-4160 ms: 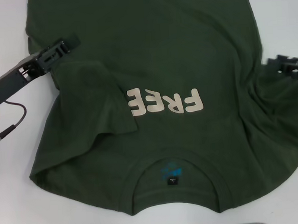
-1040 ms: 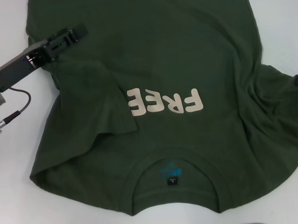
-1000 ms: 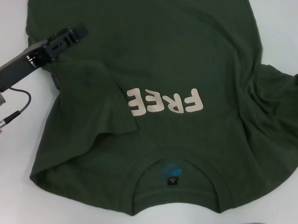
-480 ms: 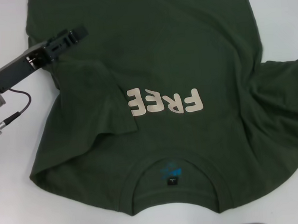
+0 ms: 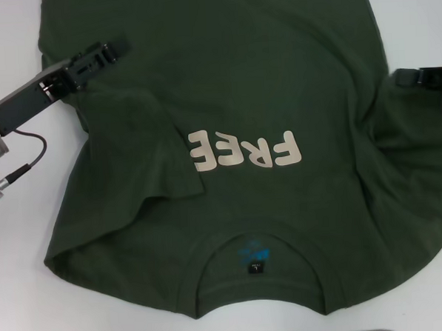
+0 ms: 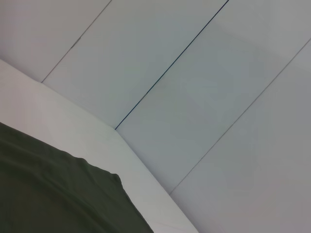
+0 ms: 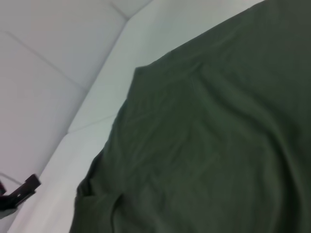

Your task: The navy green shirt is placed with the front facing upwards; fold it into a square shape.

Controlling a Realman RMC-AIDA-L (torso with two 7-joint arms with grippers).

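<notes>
A: Nearest bit?
B: Collar [image 5: 256,247] of the navy green shirt [image 5: 224,84], closest to the robot, small black tag [image 5: 256,267] inside it. Spread front-up on the white surface [image 5: 24,294].

A: Next back?
B: Cream "FREE" lettering [image 5: 246,151] across the chest, read upside down from the head view. Left sleeve [image 5: 135,151] folded in over the chest, just touching the lettering's edge. Bunched and wrinkled along the right side.

A: Grippers?
B: Left gripper [image 5: 110,51] was over the shirt's left edge, beyond the folded sleeve. Jaws hovered above the cloth; open or closed, couldn't tell. Right gripper [image 5: 424,77] at the shirt's right edge, partly cut by the frame. Jaws unclear too.

A: Farthest?
B: Shirt body ran off the far side. Pale wall panels [image 6: 204,87] behind the surface in the left wrist view.
</notes>
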